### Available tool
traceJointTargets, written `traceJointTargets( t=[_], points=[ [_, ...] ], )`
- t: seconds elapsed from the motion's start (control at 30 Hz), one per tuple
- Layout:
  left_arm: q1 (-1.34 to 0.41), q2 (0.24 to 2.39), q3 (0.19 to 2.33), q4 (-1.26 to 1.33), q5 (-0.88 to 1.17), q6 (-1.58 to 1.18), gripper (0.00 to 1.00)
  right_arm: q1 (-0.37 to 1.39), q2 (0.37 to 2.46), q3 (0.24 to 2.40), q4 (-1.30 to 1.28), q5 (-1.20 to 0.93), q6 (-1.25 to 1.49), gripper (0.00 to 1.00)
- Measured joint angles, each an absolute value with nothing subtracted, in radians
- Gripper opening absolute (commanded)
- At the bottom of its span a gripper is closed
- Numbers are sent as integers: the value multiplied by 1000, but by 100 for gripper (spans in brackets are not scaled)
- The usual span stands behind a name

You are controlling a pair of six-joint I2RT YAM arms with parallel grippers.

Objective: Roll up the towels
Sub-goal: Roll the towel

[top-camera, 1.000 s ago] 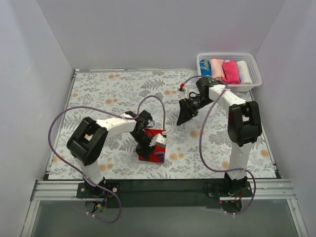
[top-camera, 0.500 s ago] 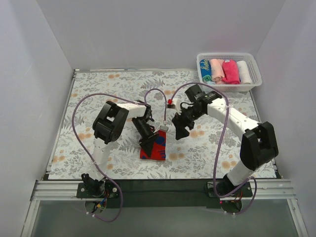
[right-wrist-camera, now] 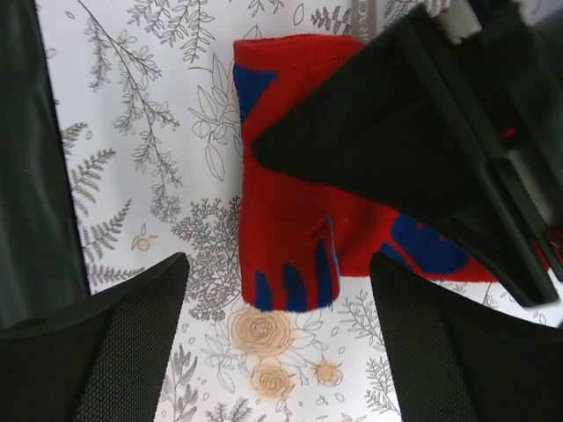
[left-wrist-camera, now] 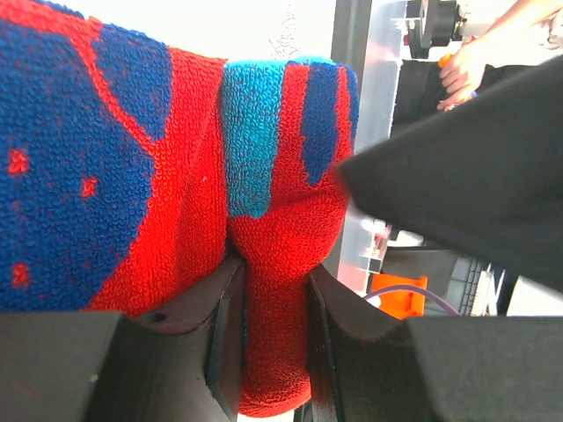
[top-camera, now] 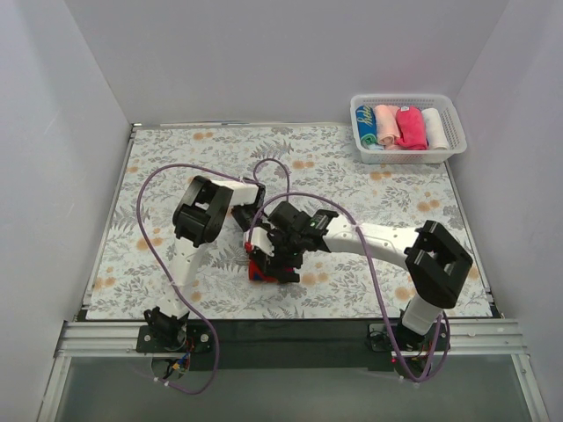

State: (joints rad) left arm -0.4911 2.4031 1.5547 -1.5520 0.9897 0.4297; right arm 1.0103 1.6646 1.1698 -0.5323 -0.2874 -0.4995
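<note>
The left hand is pinching a fold of the looped red-and-blue terry towel, which is lying on the floral bench; the right hand is hovering above, spread wide.

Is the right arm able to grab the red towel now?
Probably yes: the right gripper hangs open right above the red towel, though the left gripper, pinching a fold, crosses over part of it.

Top cam high, looks down on whole worktop; both wrist cams close in, all three share red towel
</note>
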Motion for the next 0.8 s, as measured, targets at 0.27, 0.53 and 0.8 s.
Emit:
traceJointTargets(
  t=[0.27,0.53,0.8],
  points=[
    [-472,2413,1566,-1563,996,434,23,1063,1733,1081,-376,-216,-509,46],
    [-439,2392,1563,-1563,1019,419,49,1061,1740,1049,-292,-194,-554,1],
    [-303,2210,1539,-1322,984,416,57,1008,1746,1063,-358,-337,-556,1]
  ],
)
